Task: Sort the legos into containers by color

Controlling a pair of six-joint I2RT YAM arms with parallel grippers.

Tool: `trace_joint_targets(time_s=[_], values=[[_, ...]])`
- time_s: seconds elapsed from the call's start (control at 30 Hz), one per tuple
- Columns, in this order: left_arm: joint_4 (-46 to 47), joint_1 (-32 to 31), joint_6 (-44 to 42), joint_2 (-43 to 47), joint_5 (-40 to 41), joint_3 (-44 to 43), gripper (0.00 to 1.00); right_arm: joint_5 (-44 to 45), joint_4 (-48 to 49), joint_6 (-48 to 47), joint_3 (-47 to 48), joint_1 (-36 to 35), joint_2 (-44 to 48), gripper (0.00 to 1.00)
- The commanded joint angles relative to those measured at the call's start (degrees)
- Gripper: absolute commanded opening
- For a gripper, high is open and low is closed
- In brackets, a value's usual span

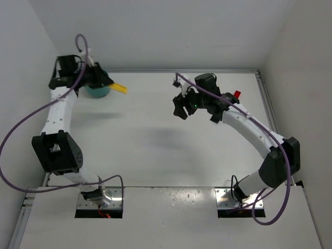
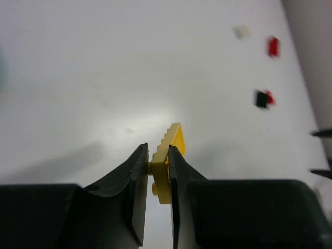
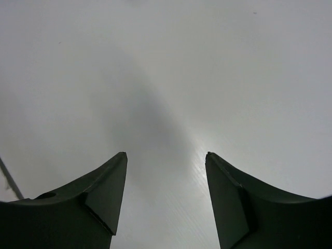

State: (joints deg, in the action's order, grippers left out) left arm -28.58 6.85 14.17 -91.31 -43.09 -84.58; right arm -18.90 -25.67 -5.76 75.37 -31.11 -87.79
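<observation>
**Top external:** The left arm reaches up along the left edge of the table into its far-left corner, elbow bent. There the left gripper hangs high above the table, well clear of the teal bowl. It grips a yellow lego, a flat plate whose long axis runs out from the fingertips toward the right edge and slightly nearward. The right arm arcs from its base up the right side, then bends left. The right gripper hangs over the middle of the table, right of centre, its jaws apart. A red lego lies near the far-right corner.

**Left wrist:** The left gripper is clamped on the yellow lego. The plate is pinched on edge and points away from the camera. A cream-white lego and a black lego lie blurred toward the right.

**Right wrist:** The right gripper is spread wide above bare table, holding and touching nothing.
</observation>
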Motion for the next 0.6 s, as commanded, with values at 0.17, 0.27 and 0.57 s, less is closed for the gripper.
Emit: trace_joint_targets(time_s=[0.17, 0.27, 0.57], values=[[-11.75, 16.43, -9.5, -17.54, 25.76, -36.1, 0.0, 5.27, 5.01, 1.72, -3.48, 4.13, 1.22, 0.63], [-15.01, 16.97, -10.04, -24.69, 34.29, -47.05, 0.0, 4.66, 5.02, 1.72, -3.48, 5.27, -0.01, 0.63], [-11.24, 15.82, -10.4, -33.67, 40.72, -50.61, 0.0, 4.13, 5.81, 2.33, -5.06, 7.55, -0.54, 0.63]])
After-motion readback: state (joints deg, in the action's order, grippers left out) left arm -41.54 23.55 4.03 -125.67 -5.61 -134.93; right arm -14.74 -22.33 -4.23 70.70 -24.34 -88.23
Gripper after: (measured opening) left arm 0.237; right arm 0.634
